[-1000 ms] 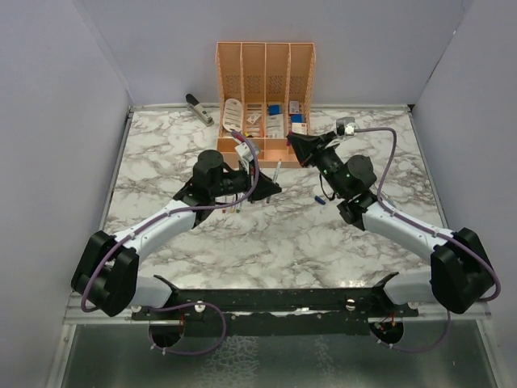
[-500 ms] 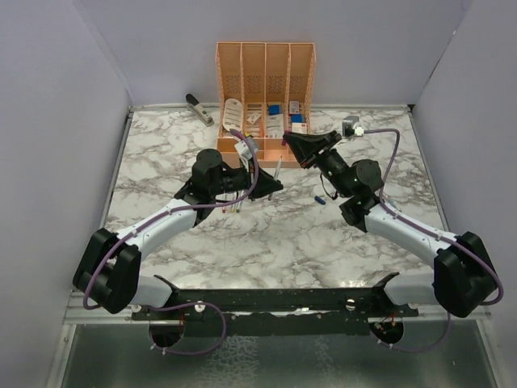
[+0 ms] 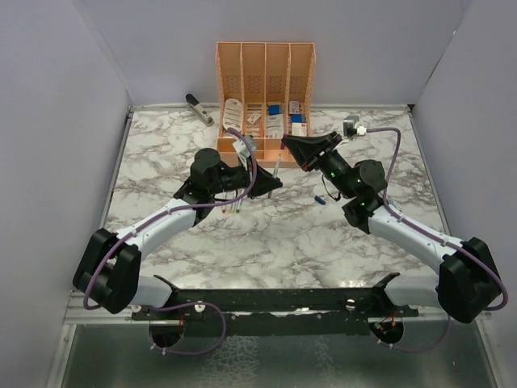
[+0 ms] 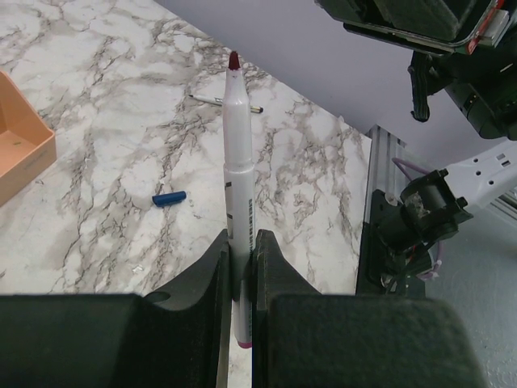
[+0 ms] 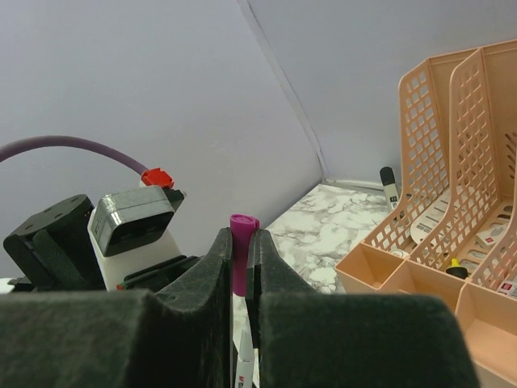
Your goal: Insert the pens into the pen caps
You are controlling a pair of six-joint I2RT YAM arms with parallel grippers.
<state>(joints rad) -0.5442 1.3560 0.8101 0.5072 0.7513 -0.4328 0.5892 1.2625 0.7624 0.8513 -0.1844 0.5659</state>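
My left gripper [image 4: 241, 242] is shut on a whitish pen [image 4: 237, 170] that stands upright out of the jaws, its dark red tip [image 4: 233, 61] bare. From above, this gripper [image 3: 277, 184] hovers over the table's middle. My right gripper [image 5: 241, 242] is shut on a purple pen cap [image 5: 242, 224], held just right of and above the pen, apart from it, in front of the organiser [image 3: 289, 142]. A blue cap [image 3: 321, 199] lies on the marble, and a thin pen [image 4: 226, 102] lies farther off. More pens [image 3: 234, 204] lie under my left wrist.
An orange organiser [image 3: 265, 73] with small boxes stands at the back centre. A grey stapler [image 3: 198, 109] lies at the back left. White walls close in the marble table [image 3: 161, 162] on three sides.
My right arm has shifted a little, bringing the purple cap slightly left toward the pen. The left arm has hardly moved, and both grips are unchanged.
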